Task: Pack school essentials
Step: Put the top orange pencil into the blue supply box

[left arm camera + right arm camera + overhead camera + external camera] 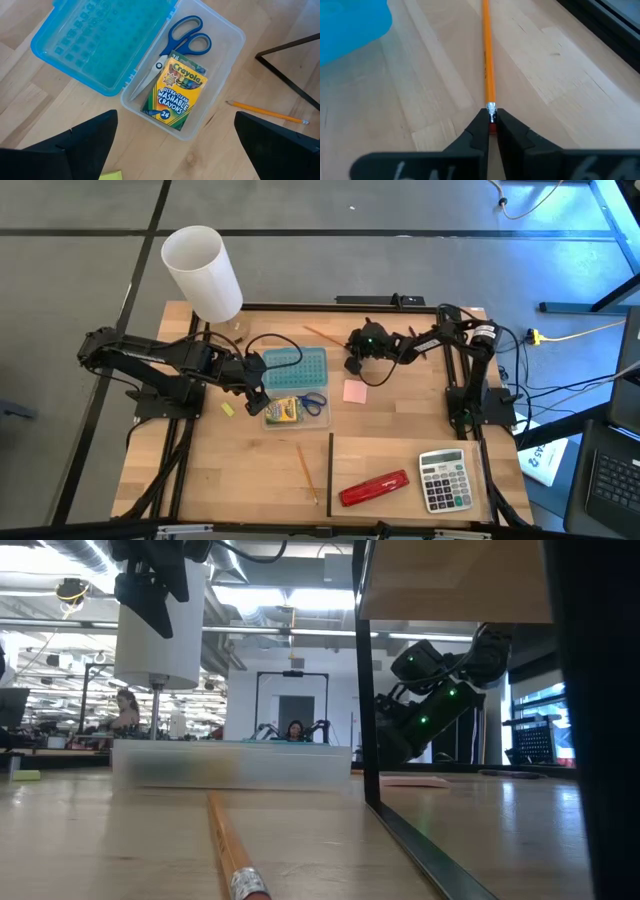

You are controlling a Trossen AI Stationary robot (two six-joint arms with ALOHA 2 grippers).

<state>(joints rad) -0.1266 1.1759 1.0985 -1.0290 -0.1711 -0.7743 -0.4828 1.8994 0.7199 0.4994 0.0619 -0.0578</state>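
- Wooden table (240, 470) carries everything, with a white cylinder (203, 273) at its far left corner.
- Clear pencil case (222, 55) lies open, blue lid (95, 45) flipped aside.
- Crayon box (175, 92) and blue-handled scissors (182, 40) lie inside the case.
- Left gripper (256, 390) hovers beside the case, fingers spread wide.
- Right gripper (491, 131) is pinched on the eraser end of an orange pencil (487, 55), just beside the lid.

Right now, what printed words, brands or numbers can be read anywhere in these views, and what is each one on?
"Crayola": on the crayon box lying in the clear case.
"ULTRA-CLEAN WASHABLE CRAYONS": same box.
"24": same box, near its lower corner.
Calculator keys: too small to read.
Red stapler: no readable marking.
White marks on the right tool's body: cut off, unreadable.
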